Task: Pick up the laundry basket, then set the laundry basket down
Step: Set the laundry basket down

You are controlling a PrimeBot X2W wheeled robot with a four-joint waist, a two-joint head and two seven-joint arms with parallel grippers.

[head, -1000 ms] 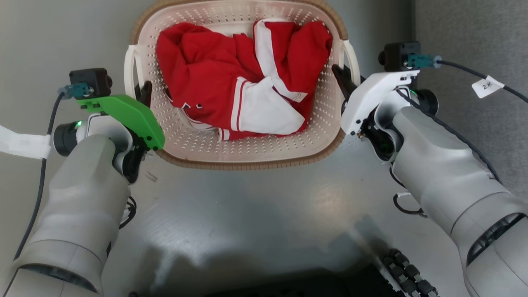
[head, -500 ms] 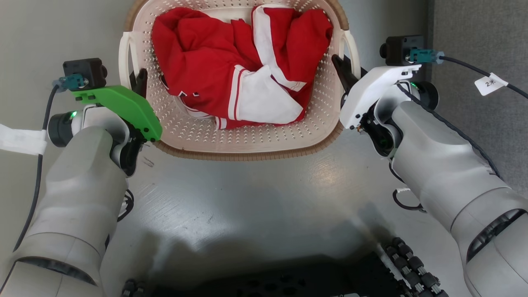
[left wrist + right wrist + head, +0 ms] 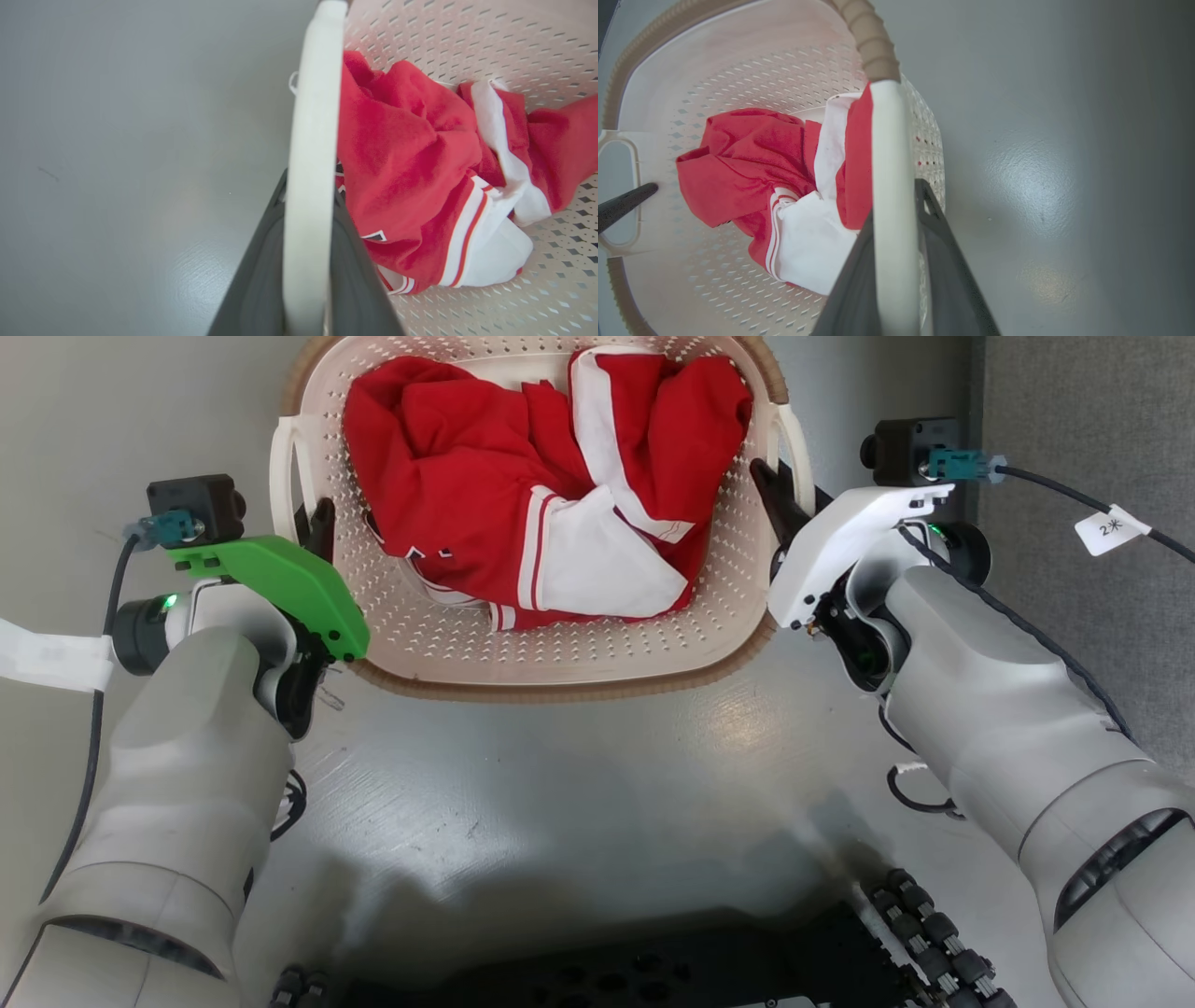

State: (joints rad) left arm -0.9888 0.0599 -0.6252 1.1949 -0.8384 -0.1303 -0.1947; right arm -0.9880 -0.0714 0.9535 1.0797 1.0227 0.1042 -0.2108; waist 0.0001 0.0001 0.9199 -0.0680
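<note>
Laundry basket [image 3: 560, 653] looks light, stiff plastic. I pinch its handles [image 3: 277, 467]: left fingers [image 3: 252, 280] at nine o'clock, right fingers [image 3: 943, 261] at three.

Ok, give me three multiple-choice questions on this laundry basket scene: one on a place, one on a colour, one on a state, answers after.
1. Where does the red and white garment lie?
A. on the floor
B. inside the laundry basket
C. over the right forearm

2. What colour is the basket's rim?
A. brown
B. blue
C. black

3. How is the left end effector?
A. open, away from the basket
B. shut on a sleeve
C. shut on the basket's side handle

Answers:
1 B, the garment sits bunched on the perforated bottom.
2 A, the woven-look band is brown in the head view.
3 C, the left wrist view shows the white handle between both dark fingers.
</note>
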